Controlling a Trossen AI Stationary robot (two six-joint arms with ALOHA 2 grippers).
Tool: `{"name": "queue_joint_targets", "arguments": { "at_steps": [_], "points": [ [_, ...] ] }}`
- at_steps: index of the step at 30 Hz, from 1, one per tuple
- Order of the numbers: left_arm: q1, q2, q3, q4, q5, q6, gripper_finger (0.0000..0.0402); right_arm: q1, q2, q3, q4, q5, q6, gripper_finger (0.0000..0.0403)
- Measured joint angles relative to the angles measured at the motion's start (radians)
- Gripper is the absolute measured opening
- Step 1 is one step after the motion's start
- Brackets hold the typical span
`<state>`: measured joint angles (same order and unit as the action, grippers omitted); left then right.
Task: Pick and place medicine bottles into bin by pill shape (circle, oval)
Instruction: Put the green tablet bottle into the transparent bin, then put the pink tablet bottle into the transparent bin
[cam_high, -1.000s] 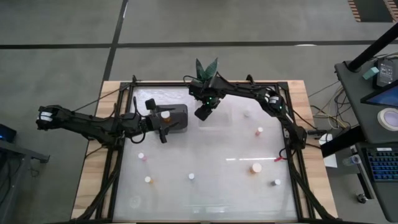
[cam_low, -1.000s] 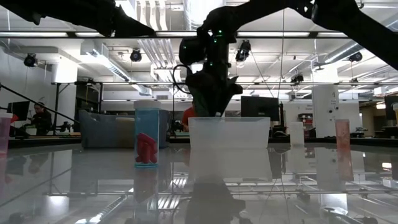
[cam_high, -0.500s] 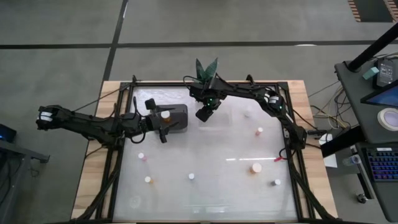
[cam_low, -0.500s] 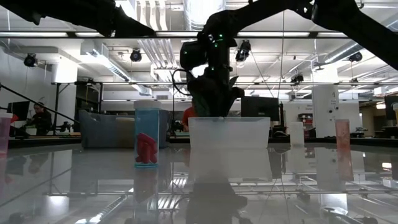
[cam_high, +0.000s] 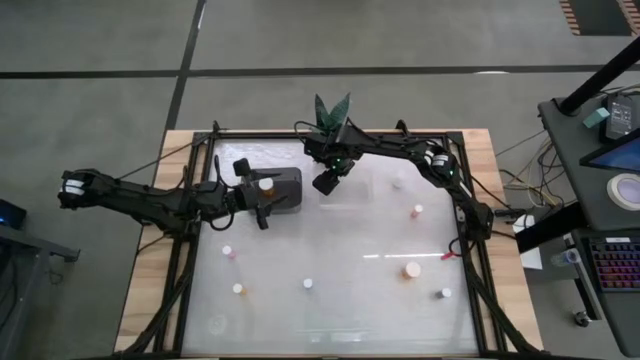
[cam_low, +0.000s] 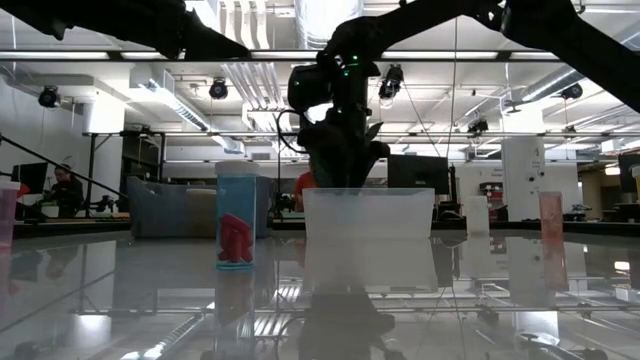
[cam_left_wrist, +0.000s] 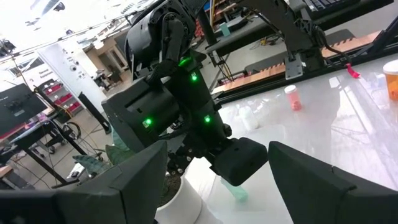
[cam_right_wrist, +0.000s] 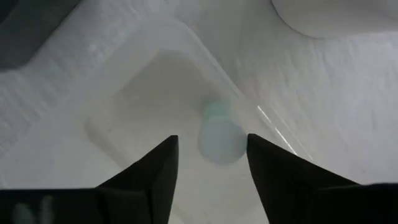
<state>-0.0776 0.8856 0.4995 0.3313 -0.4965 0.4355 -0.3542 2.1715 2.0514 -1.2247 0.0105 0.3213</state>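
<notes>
My right gripper (cam_right_wrist: 211, 142) points down over the clear bin (cam_high: 347, 187) and is open. Below its fingers a pale teal medicine bottle (cam_right_wrist: 220, 138) is inside the clear bin, also seen as the teal bottle (cam_left_wrist: 237, 192). No finger touches it. I cannot tell if it rests on the bin's floor. My left gripper (cam_left_wrist: 217, 152) stands level and open above the dark bin (cam_high: 288, 192), with nothing between its fingers. An orange bottle with a white cap (cam_high: 265, 185) sits at the dark bin.
Several small bottles stand on the white table: pink (cam_high: 227, 251), orange (cam_high: 238, 288), white (cam_high: 308, 283), a wider orange one (cam_high: 411, 270), white (cam_high: 445, 293) and pink (cam_high: 417, 210). A potted plant (cam_high: 333, 110) stands at the far edge, behind the clear bin.
My right gripper has stayed over the clear bin, shifting only slightly in the low view. The earlier frames do not show its fingertips.
</notes>
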Motion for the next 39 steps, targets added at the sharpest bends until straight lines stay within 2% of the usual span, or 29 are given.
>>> {"name": "queue_joint_targets", "arguments": {
  "at_steps": [5, 22, 33, 39],
  "points": [
    [0.000, 0.000, 0.000, 0.000, 0.000, 0.000, 0.0263, 0.000, 0.000, 0.000, 0.000, 0.000, 0.000, 0.0200],
    [0.000, 0.000, 0.000, 0.001, 0.000, 0.013, 0.0263, 0.008, -0.083, 0.000, -0.046, 0.008, -0.001, 0.0200],
    [0.000, 0.000, 0.000, 0.001, 0.000, 0.015, 0.0263, 0.155, -0.183, -0.023, -0.041, 0.072, -0.026, 0.0186],
    [0.000, 0.000, 0.000, 0.002, 0.000, 0.015, 0.0263, 0.245, -0.288, -0.147, 0.030, 0.106, 0.006, 0.0176]
  ]
}}
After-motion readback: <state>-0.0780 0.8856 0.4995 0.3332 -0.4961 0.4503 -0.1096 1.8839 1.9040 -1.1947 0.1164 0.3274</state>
